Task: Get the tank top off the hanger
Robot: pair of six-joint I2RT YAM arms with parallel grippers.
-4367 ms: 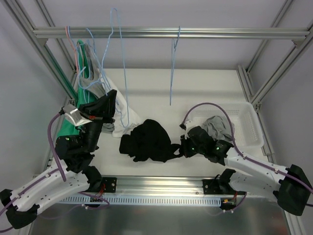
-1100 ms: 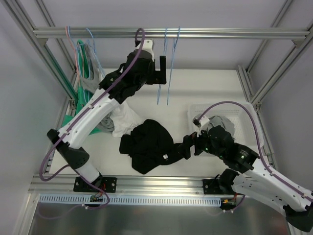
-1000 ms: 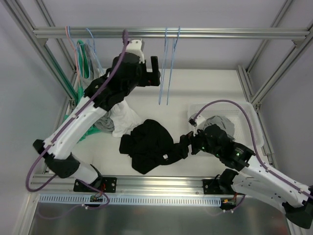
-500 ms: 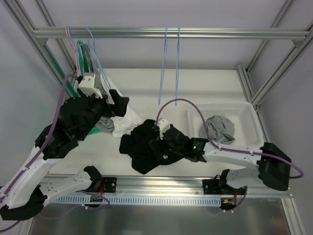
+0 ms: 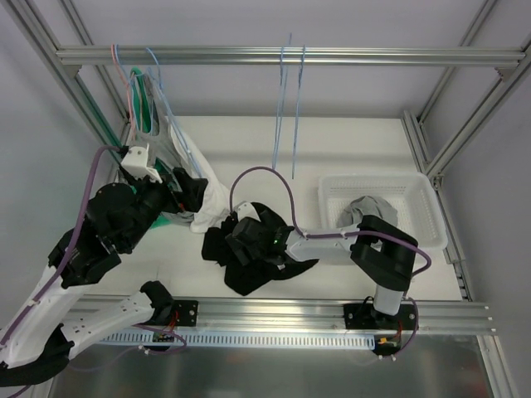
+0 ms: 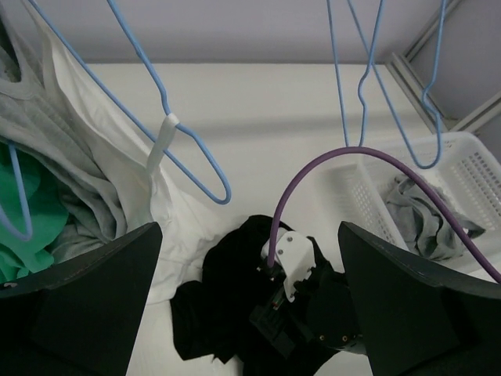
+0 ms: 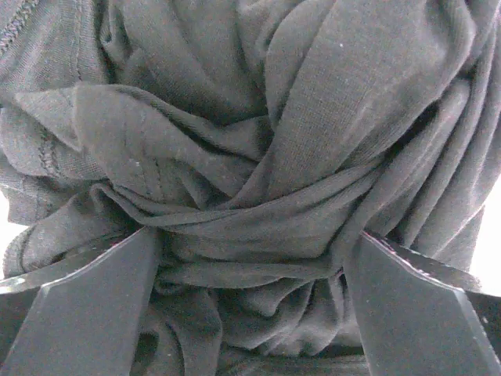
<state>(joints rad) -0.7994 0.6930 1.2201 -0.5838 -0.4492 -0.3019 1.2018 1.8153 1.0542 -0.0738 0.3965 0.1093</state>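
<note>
The black tank top [image 5: 264, 217] lies crumpled on the white table, on no hanger, seen from above in the left wrist view [image 6: 215, 313]. My right gripper [image 5: 236, 240] is pressed down into it. Its jaws [image 7: 254, 235] stand wide, with bunched black cloth [image 7: 258, 157] between the fingers [image 7: 86, 305]. Two empty blue hangers [image 5: 286, 108] hang from the rail [image 5: 373, 56]. My left gripper [image 5: 187, 186] hovers open over the table's left side, holding nothing [image 6: 249, 231].
More hangers [image 5: 158, 124] at the rail's left end carry white [image 5: 211, 203], grey and green garments [image 5: 145, 99]; one blue hanger [image 6: 176, 149] hangs close to my left gripper. A white basket [image 5: 377, 178] at the right holds a grey garment [image 5: 365, 211].
My left arm has come down from the rail to the left side. The right arm has swung left and pushed its gripper into the black tank top. The empty hangers sway.
</note>
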